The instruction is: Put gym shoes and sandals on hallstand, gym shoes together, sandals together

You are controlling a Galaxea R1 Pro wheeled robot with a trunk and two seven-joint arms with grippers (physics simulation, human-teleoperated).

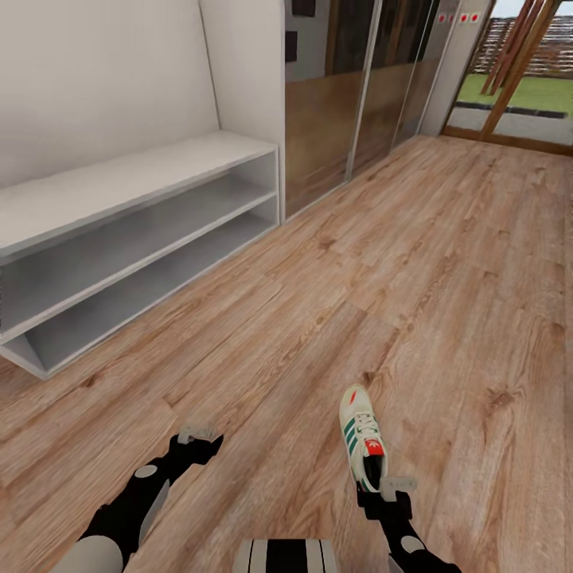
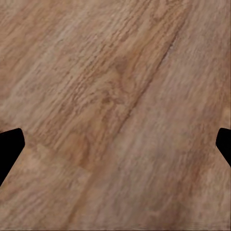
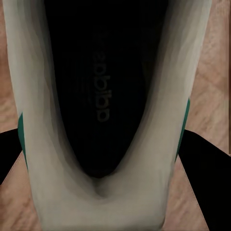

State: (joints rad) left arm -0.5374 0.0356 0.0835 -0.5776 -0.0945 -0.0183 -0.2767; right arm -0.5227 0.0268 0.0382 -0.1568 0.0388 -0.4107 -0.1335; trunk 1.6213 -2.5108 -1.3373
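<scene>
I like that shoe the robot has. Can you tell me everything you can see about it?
The gym shoe is a small cream-white lace-up sneaker with green side stripes and a red-orange patch on its tongue. It looks like leather or cloth. Its toe points away from the robot over the wooden corridor floor. The right tool grips its heel end. The right wrist view looks down into its dark inside, which bears printed letters.

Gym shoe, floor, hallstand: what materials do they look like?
Gym shoe: cream upper, looks like matte leather or synthetic, green side stripes, dark printed insole; which one is unclear. Corridor floor: wood-look laminate planks, visible grain and knots, low sheen. Hallstand: smooth white painted board, matte, no grain showing.
</scene>
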